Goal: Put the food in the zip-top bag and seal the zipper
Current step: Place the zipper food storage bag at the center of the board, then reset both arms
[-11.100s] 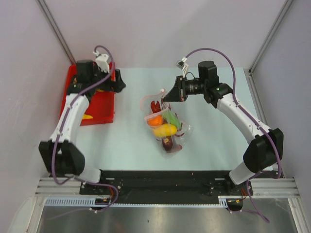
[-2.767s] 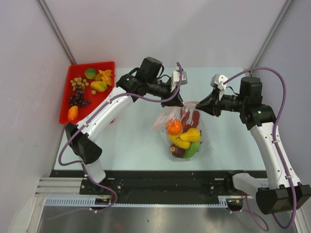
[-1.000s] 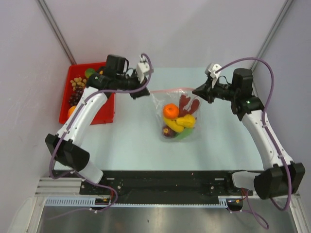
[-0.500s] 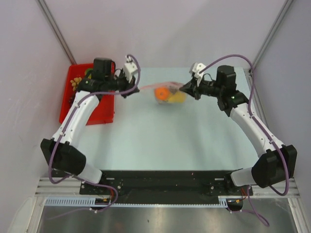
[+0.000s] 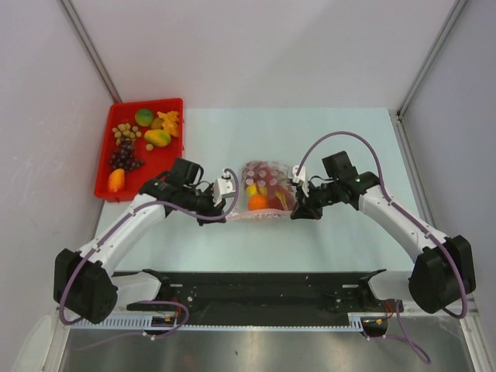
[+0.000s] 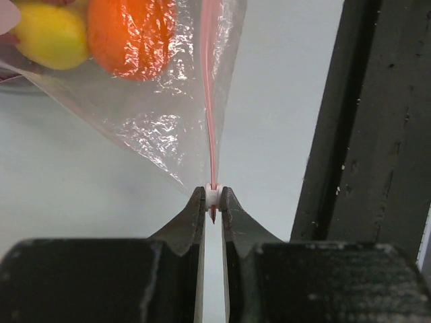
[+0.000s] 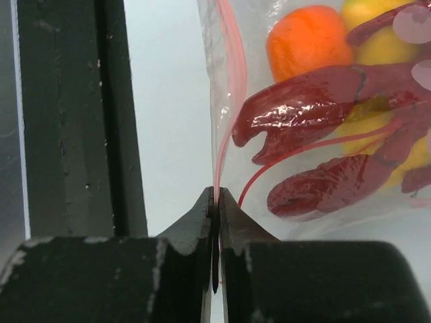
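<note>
The zip-top bag lies at the table's middle, its zipper along the near edge. Orange and yellow food shows through the clear plastic. My left gripper is shut on the zipper's left end. In the left wrist view the gripper pinches a small white slider, and the zipper runs away from it. My right gripper is shut on the right end. In the right wrist view the gripper clamps the zipper beside the dark red food.
A red tray at the far left holds several more pieces of food, among them a dark grape bunch. A black rail runs along the near table edge, close behind both grippers.
Both arms have swung the bag from the far middle of the table toward the near side and lowered it, so the zipper edge now faces the rail.
</note>
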Controlling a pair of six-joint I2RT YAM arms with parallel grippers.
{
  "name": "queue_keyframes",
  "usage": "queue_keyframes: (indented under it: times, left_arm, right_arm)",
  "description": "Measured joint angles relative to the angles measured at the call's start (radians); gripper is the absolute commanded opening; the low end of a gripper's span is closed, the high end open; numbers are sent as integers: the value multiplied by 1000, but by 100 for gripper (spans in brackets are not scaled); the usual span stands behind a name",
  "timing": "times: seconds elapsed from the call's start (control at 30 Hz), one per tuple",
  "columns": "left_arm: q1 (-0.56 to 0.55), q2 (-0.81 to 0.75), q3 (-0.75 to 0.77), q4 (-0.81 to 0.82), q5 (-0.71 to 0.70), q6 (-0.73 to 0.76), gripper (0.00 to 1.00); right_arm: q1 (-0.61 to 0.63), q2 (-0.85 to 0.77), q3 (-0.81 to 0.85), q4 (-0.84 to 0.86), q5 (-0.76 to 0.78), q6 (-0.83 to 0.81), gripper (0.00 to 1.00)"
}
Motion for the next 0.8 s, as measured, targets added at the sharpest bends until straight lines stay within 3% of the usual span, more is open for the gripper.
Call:
queue_keyframes:
  times: [0.07,0.1,0.13,0.17,0.2,0.23,0.3,0.43,0.67,0.8]
  left_arm:
    - [-19,-38,-36,10,1,-3,9]
    - [-27,-50,-47,12,2,-5,23]
    - [-37,-64,-60,16,2,-9,35]
    - [-47,-73,-71,14,3,-12,48]
    - [-55,-79,-77,9,4,-13,67]
    - [-61,-80,-77,2,8,-21,74]
    - [-66,-81,-76,-7,18,-32,99]
    - [-68,-86,-36,-44,25,-74,100]
    - [-33,-79,224,-28,0,-238,100]
    - [85,33,462,-2,-6,-362,100]
  right_arm:
    - [5,-24,-12,-32,3,-30,21]
    - [9,-33,-19,-50,5,-41,28]
    - [13,-40,-28,-66,10,-49,43]
    - [16,-45,-34,-80,14,-53,51]
    - [21,-50,-40,-92,19,-54,60]
    - [27,-54,-44,-101,24,-53,71]
    - [38,-68,-47,-106,34,-31,80]
    - [52,-157,-48,-70,59,63,100]
    - [27,-286,-13,89,171,323,100]
    - [-108,-235,48,201,211,457,100]
